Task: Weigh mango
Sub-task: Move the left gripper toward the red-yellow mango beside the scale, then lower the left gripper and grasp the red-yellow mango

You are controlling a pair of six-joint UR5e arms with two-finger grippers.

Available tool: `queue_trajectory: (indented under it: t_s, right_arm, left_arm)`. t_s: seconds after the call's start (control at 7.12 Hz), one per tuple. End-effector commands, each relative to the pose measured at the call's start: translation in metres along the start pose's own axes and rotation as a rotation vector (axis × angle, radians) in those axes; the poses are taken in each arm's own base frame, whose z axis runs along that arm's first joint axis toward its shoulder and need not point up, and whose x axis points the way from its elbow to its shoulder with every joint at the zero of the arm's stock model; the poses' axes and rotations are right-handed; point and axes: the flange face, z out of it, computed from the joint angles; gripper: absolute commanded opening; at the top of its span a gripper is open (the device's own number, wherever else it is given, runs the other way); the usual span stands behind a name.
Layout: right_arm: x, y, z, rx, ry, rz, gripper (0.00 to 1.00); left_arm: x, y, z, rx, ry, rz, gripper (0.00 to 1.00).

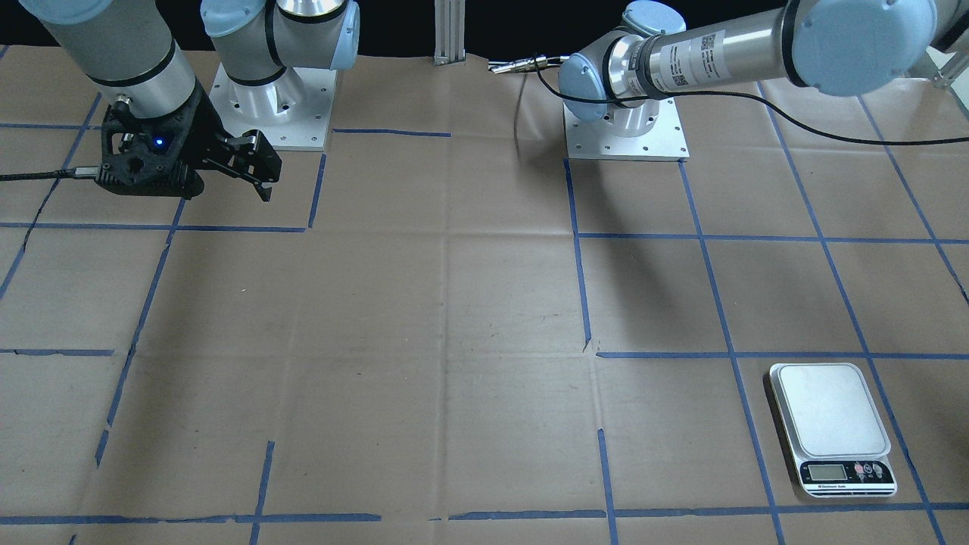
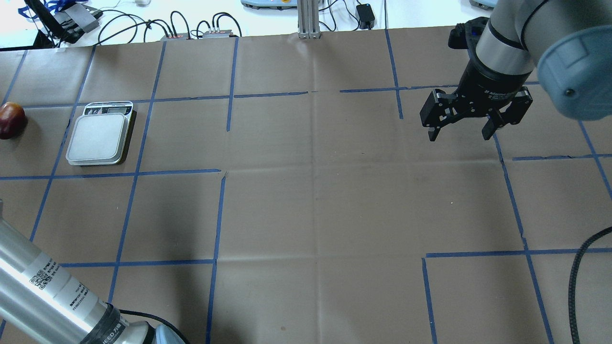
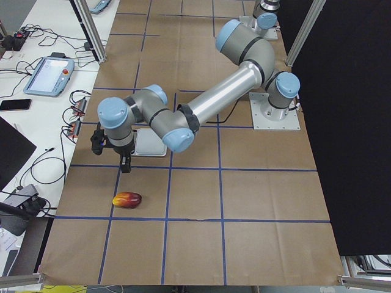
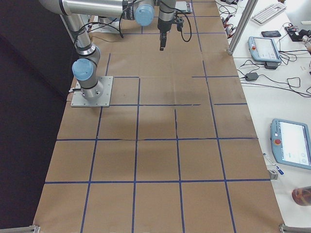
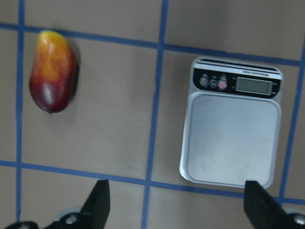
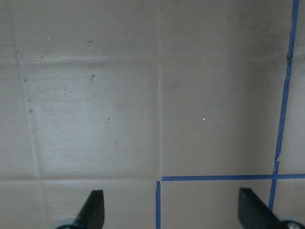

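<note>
The mango [image 5: 52, 71], dark red with an orange-yellow tip, lies on the brown paper near the table's left end; it also shows in the overhead view [image 2: 10, 120] and the exterior left view [image 3: 127, 199]. The white scale [image 5: 231, 138] sits empty beside it, about one tape square away [image 2: 98, 138] [image 1: 829, 424]. My left gripper [image 5: 176, 186] is open and empty, hovering above the table between mango and scale [image 3: 112, 157]. My right gripper [image 2: 459, 134] is open and empty, high over the far right of the table [image 1: 261, 170] [image 6: 170, 192].
Blue tape lines [image 2: 217, 215] grid the brown paper. An aluminium post [image 2: 306, 19] stands at the far edge, with cables [image 2: 191, 26] behind it. Both arm bases [image 1: 624, 129] are bolted at the robot's side. A black cable [image 2: 576, 282] hangs at the right.
</note>
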Motion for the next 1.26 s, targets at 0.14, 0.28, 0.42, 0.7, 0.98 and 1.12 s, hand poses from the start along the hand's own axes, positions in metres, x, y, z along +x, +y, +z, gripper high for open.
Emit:
queue_trajectory:
  t_s: [0.14, 0.28, 0.42, 0.7, 0.98, 1.12]
  right_arm:
    - [0.000, 0.000, 0.000, 0.000, 0.000, 0.000, 1.00]
    - [0.000, 0.000, 0.000, 0.000, 0.000, 0.000, 1.00]
    - [0.000, 0.000, 0.000, 0.000, 0.000, 0.000, 1.00]
    - [0.000, 0.000, 0.000, 0.000, 0.000, 0.000, 1.00]
    - [0.000, 0.000, 0.000, 0.000, 0.000, 0.000, 1.00]
    - [0.000, 0.000, 0.000, 0.000, 0.000, 0.000, 1.00]
  left_arm:
    - [-0.036, -0.025, 0.060, 0.016, -0.013, 0.022, 0.99]
    - [-0.029, -0.029, 0.080, 0.000, 0.002, 0.030, 0.99]
    - [-0.028, -0.029, 0.108, -0.030, 0.021, 0.029, 0.99]
    - [-0.031, -0.026, 0.144, -0.065, 0.036, 0.026, 0.99]
    - [-0.032, -0.025, 0.146, -0.065, 0.042, 0.024, 0.96]
    - [-0.034, -0.025, 0.144, -0.065, 0.036, 0.023, 0.58]
